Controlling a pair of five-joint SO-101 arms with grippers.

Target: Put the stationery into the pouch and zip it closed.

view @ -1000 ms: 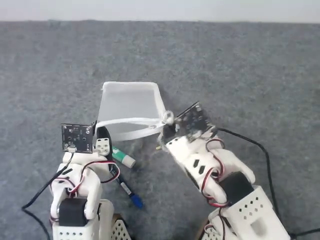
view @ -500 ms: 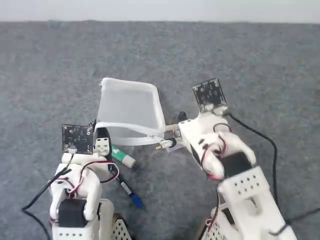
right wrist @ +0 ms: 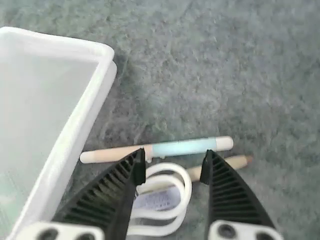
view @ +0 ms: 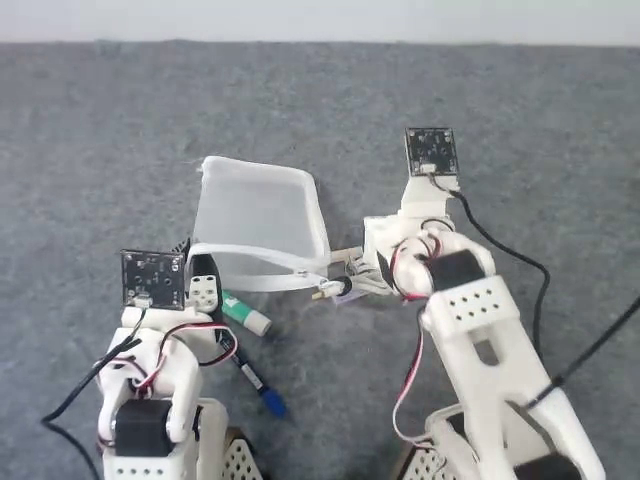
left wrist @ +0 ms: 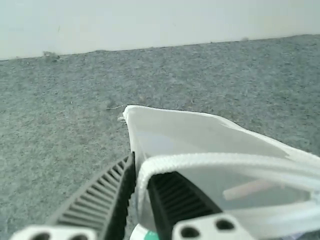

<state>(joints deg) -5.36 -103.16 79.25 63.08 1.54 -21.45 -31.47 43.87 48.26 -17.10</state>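
Grey carpet (view: 520, 110) underfoot, plain white wall (left wrist: 160, 20) behind.

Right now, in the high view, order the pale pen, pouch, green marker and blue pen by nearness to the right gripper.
From the right gripper:
1. pale pen, right under it
2. pouch, its corner just beside
3. green marker, by the left arm
4. blue pen, farther back along that arm

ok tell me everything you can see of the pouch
The pouch is translucent white, soft plastic by its look, with a white zip band along its mouth. It lies on the grey carpet between the arms, mouth open toward them. The left gripper is shut on the zip band near one corner.
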